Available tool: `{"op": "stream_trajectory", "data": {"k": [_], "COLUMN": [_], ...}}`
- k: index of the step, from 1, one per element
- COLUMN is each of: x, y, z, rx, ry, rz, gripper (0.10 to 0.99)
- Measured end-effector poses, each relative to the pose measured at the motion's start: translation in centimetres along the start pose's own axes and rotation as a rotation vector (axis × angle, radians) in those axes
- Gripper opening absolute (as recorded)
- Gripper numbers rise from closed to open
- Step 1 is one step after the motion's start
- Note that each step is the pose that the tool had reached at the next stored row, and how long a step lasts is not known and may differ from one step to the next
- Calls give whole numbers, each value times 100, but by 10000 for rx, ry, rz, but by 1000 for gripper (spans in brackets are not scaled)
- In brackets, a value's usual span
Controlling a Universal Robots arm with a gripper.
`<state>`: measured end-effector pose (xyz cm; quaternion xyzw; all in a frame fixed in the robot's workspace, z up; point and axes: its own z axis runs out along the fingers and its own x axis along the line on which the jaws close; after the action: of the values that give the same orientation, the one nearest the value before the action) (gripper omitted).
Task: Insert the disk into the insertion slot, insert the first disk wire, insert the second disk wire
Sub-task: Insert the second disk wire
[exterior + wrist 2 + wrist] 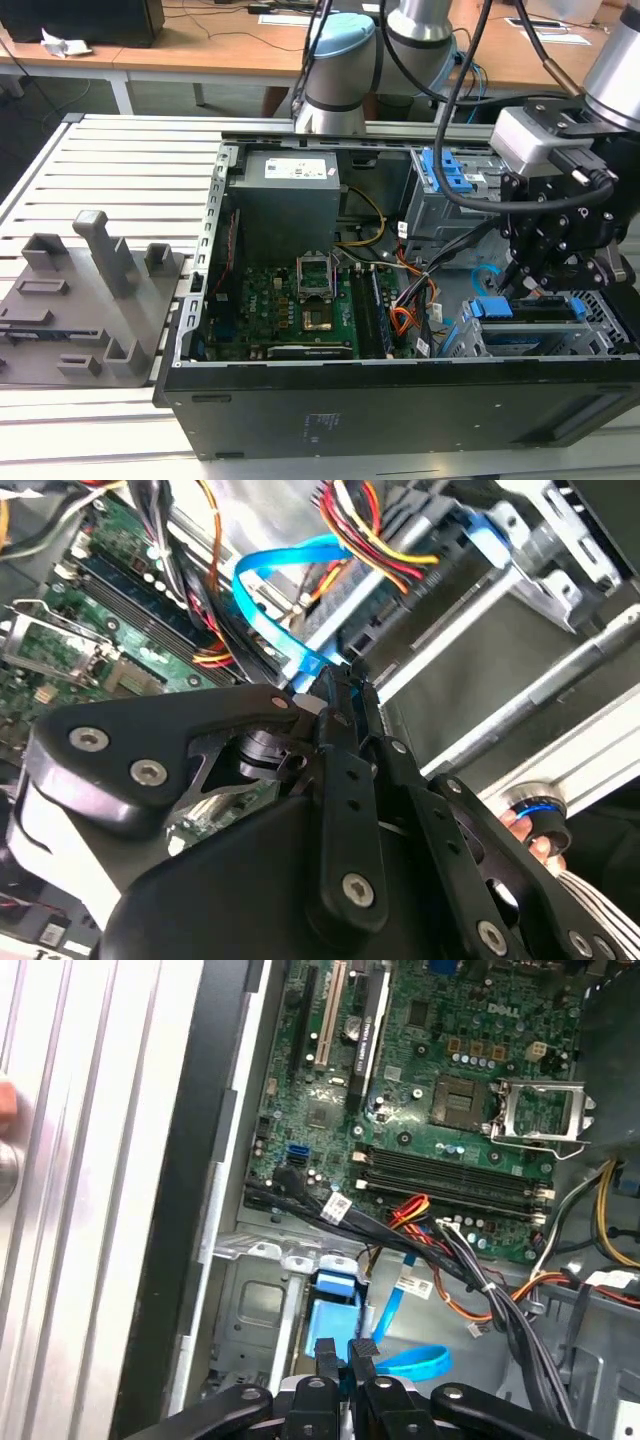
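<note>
Hemmed in near the low grey perforated drive bay [600, 320] by a bundle of black, red and orange cables [425, 300]; open room above the green motherboard [290, 300].

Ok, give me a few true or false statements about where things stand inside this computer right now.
1. The computer case lies open with the motherboard showing. True.
2. The fingers are spread wide over the motherboard. False: they are closed together on the end of the blue cable, beside the drive bay.
3. A fan cooler sits on the processor socket. False: the socket is bare.
4. A grey fixture lies on the table at the exterior view's left of the case. True.
5. The disk rests on that grey fixture. False: its blue-framed end shows in the low bay under the gripper.
</note>
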<state>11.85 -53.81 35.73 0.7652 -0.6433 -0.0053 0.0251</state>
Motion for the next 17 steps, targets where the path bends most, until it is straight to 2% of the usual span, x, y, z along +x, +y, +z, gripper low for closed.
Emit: {"op": "stream_trajectory", "data": {"k": [7, 17], "x": [32, 32], "y": [-144, -145], "z": [21, 23], "rx": [-12, -16], "ry": [2, -7], "rz": [1, 127], "gripper": [161, 161]}}
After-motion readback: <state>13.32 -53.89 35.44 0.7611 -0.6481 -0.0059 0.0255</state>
